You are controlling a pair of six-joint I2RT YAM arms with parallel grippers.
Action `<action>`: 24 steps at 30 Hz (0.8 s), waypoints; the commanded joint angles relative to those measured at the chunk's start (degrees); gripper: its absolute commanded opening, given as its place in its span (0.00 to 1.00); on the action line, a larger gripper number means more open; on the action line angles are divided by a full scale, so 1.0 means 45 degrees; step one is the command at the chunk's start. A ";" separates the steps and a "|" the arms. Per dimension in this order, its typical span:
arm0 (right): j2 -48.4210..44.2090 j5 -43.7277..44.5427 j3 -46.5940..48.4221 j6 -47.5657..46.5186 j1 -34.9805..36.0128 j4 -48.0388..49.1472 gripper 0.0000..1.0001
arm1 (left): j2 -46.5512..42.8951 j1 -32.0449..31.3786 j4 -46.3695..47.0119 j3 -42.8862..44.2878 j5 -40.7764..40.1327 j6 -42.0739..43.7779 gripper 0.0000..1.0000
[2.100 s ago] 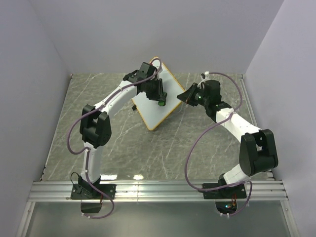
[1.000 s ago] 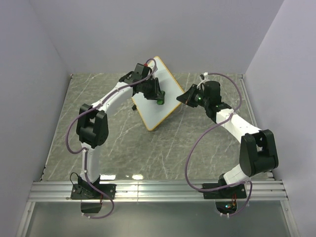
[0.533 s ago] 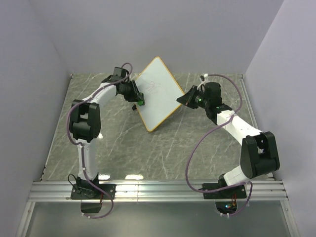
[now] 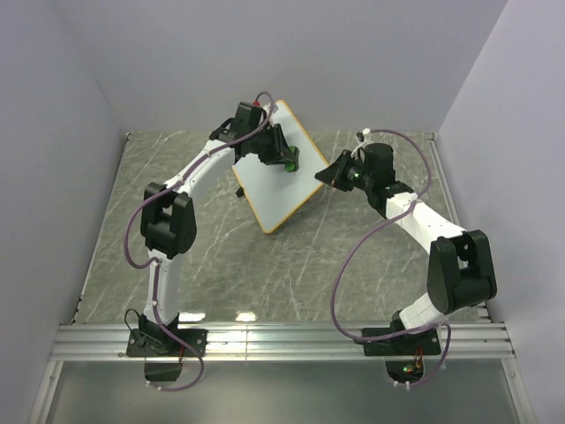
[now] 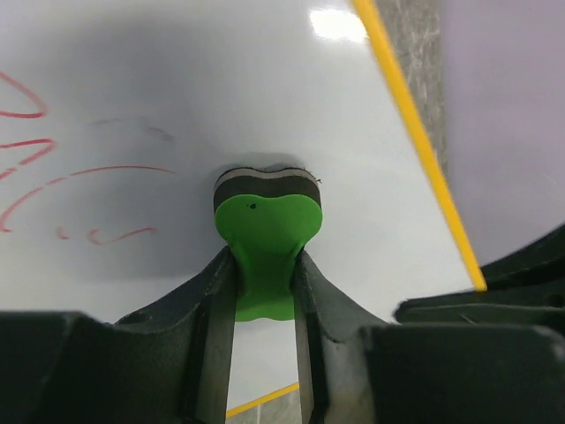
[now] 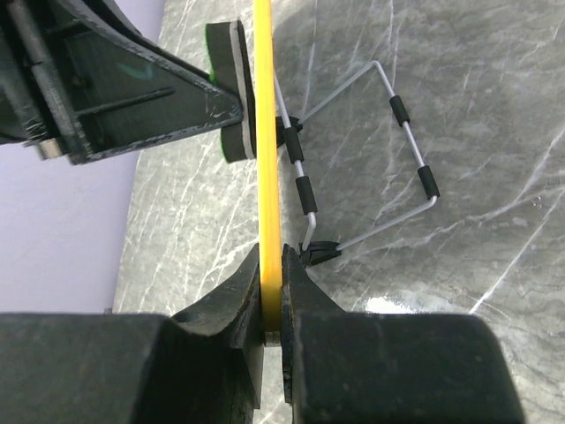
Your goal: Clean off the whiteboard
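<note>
Wiping under way, by look of it: left gripper [image 5: 265, 261] clamped narrow on green eraser [image 5: 267, 216], felt face pressed flat on whiteboard [image 4: 278, 190]. Board stands tilted on wire stand [image 6: 388, 177], far middle of marble-pattern table [image 4: 221, 265]. Right gripper [image 6: 274, 261] pinched tight on yellow-orange rim [image 6: 263, 106] at board's right edge, bracing it. Red scribbles [image 5: 53, 168] remain left of eraser. Judgement: board light, thin, stiff; glossy face slippery; stand may skid or tip under wipe pressure. Best hold: rim edge, not face. Press lightly.
</note>
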 commanded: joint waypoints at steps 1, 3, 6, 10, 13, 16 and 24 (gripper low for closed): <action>0.0536 0.0392 -0.0002 -0.1718 0.0088 -0.2613 0.00 | 0.0211 0.0627 -0.0187 -0.0428 -0.0376 -0.0010 0.00; 0.0556 0.0411 0.0077 -0.1796 0.0088 -0.2711 0.00 | 0.0191 0.1016 -0.0264 -0.1287 -0.0571 -0.0030 0.00; 0.0497 0.0431 0.0096 -0.1933 0.0030 -0.2809 0.00 | 0.0347 0.1640 -0.0480 -0.2323 -0.0787 0.0009 0.00; 0.0536 0.0353 0.0057 -0.1933 -0.0126 -0.2809 0.00 | 0.0989 0.2112 -0.0810 -0.2697 -0.0494 0.0552 0.00; 0.0614 0.0294 0.0096 -0.1953 -0.0146 -0.2789 0.00 | 0.1401 0.2054 -0.1144 -0.1743 -0.0047 0.0984 0.00; 0.0750 0.0235 0.0174 -0.1933 -0.0127 -0.2789 0.00 | 0.1363 0.1723 -0.1144 -0.1020 0.0286 0.1180 0.00; 0.1044 0.0099 0.0428 -0.1855 -0.0146 -0.2731 0.00 | 0.1656 -0.0249 -0.1633 0.1267 0.1357 0.1260 0.00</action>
